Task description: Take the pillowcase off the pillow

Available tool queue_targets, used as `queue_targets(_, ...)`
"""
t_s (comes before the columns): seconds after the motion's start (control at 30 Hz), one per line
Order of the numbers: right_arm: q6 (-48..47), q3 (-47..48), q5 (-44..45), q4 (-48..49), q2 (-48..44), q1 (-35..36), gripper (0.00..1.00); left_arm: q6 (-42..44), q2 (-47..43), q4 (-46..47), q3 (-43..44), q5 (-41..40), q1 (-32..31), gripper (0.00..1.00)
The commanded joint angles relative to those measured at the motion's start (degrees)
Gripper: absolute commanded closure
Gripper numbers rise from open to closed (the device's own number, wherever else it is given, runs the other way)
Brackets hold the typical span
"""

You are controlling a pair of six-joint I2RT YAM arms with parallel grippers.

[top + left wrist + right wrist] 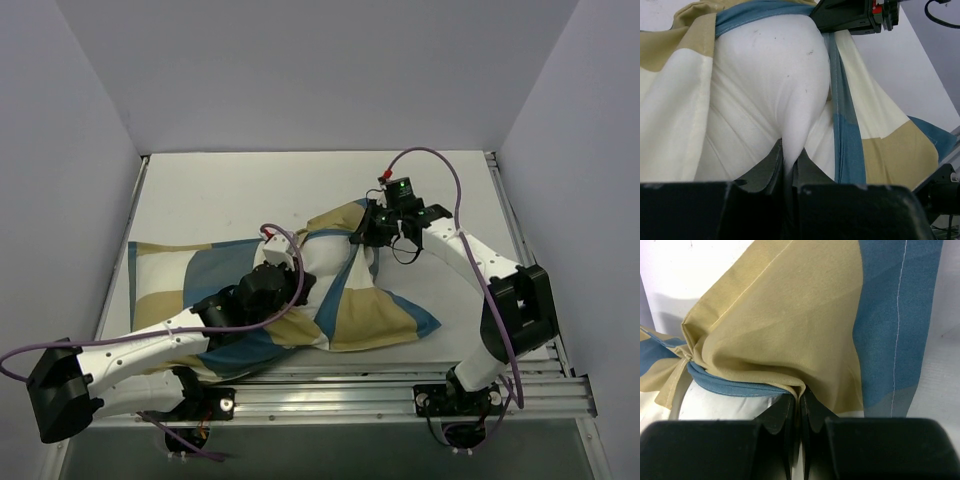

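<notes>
The pillowcase (pixel 380 315), checked in blue, tan and cream, lies crumpled across the table with its blue-edged opening pulled back. The white pillow (pixel 325 262) bulges out of that opening. My left gripper (pixel 290 262) is shut on a pinched fold of the pillow (pixel 770 85), with the pillowcase (pixel 890 150) hanging on both sides of it. My right gripper (pixel 357 238) is shut on a bunched tan corner of the pillowcase (pixel 790 315) by its blue hem, with the pillow (pixel 725 405) showing just below. In the left wrist view the right gripper (pixel 850 15) shows at the pillow's far end.
The white table (pixel 230 195) is enclosed by grey walls on three sides. A metal rail (pixel 380 385) runs along the near edge by the arm bases. Purple cables loop over both arms.
</notes>
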State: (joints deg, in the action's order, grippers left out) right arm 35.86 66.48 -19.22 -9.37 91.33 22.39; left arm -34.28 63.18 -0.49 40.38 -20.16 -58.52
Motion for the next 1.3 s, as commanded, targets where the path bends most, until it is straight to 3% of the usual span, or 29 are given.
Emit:
queue_targets(0.0,-3.16,4.18,32.85,13.24,4.03,-15.88,1.00,-3.24,-9.90,-21.66,-3.46,6.81,-4.58,0.98)
queue_targets(0.27,-6.05,1.39,27.05,13.24,4.04,-14.66,1.00,-1.76,-13.08,-19.55,-2.68,1.54,-4.67,0.98)
queue_targets(0.43,-9.13,-3.63,19.93,13.42,1.22,-11.42,1.00,2.72,-12.38,-12.36,-0.75,-1.81,-4.67,0.98)
queue_targets(0.6,-7.91,-4.25,25.38,10.94,1.40,-13.24,1.00,6.60,-13.78,-3.74,-3.28,3.37,-7.39,0.98)
queue_targets(0.73,-5.81,-2.33,27.57,11.04,1.66,-16.41,1.00,5.46,-15.53,-8.11,-3.46,3.56,-7.48,0.98)
queue_targets(0.93,-1.67,1.02,31.78,9.90,0.08,-22.13,1.00,0.89,-25.90,-13.30,-7.77,-2.16,-7.40,0.98)
queue_targets(1.13,-1.31,1.38,30.39,9.63,0.87,-21.52,1.00,-0.26,-29.60,-13.67,-10.32,-2.60,-7.31,0.98)
queue_targets(1.27,-4.47,-1.61,27.49,10.60,1.56,-14.94,1.00,5.51,-25.93,-7.44,-9.80,-0.50,-7.40,0.98)
